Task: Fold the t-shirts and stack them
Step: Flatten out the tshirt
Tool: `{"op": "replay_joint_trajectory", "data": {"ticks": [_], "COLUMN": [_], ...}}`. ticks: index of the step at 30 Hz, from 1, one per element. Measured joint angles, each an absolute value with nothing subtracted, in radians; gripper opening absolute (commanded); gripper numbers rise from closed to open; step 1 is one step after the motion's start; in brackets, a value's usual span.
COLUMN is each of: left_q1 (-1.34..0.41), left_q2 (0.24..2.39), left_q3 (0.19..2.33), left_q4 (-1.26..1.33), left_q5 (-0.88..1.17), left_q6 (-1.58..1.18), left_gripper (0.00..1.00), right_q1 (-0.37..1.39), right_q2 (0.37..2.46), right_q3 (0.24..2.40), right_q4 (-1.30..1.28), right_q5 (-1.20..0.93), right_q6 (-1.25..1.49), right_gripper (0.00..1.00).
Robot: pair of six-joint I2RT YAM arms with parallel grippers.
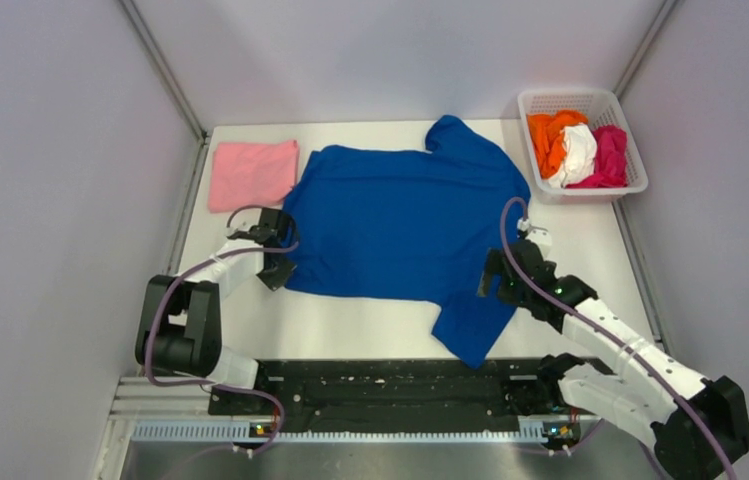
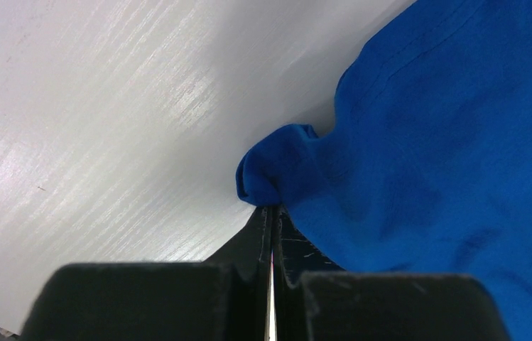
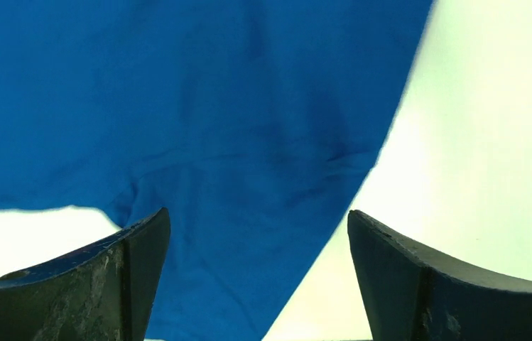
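Pressed left gripper [image 2: 271, 213] jaws together on a bunched edge of the soft royal-blue cotton t-shirt [image 1: 405, 215]. Spread right gripper [image 3: 257, 213] jaws wide over its near sleeve. Lay flat mid white table [image 1: 350, 325], beside a folded light pink t-shirt [image 1: 253, 173], near a white plastic lattice basket [image 1: 575, 95] holding an orange t-shirt [image 1: 548, 140], a white t-shirt [image 1: 578, 155] and a magenta t-shirt [image 1: 610, 155].

a white table [image 1: 370, 325] carries everything; from close, its surface shows a fine grain of pale lines. in the far right corner of the table stands a white plastic basket [image 1: 590, 193], rectangular, upright, with lattice walls. pale grey walls [image 1: 50, 200] close the table on the left, the far and the right side, and a metal post [image 1: 162, 70] runs up at each far corner. along the near edge lies a black plate [image 1: 390, 385], and just before it a silver toothed strip [image 1: 350, 430].
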State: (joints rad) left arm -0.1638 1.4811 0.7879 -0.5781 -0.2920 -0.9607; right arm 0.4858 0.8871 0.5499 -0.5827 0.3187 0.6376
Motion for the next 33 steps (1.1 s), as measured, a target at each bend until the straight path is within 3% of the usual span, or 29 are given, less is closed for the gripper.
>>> {"op": "replay_joint_trajectory", "data": {"ticks": [10, 14, 24, 33], "left_q1": [-0.16, -0.16, -0.16, -0.159], "left_q2": [1.275, 1.21, 1.21, 1.256], "left_q3": [0.634, 0.611, 0.611, 0.612], "left_q4": [-0.557, -0.544, -0.51, -0.502], "left_q5": [-0.259, -0.243, -0.206, -0.202], "left_q6": [-0.961, -0.959, -0.96, -0.963], "left_gripper": [0.0, 0.0, 0.0, 0.0], "right_q1": [0.985, 1.09, 1.171, 1.174], "right_q2": [1.119, 1.185, 1.206, 1.355], "right_q3": [0.741, 0.762, 0.708, 0.682], "right_q4": [-0.784, -0.867, -0.853, -0.775], "right_q5": [0.368, 0.39, 0.286, 0.303], "right_q6": [0.793, 0.847, 0.901, 0.932], "right_gripper": [0.85, 0.82, 0.72, 0.53]}}
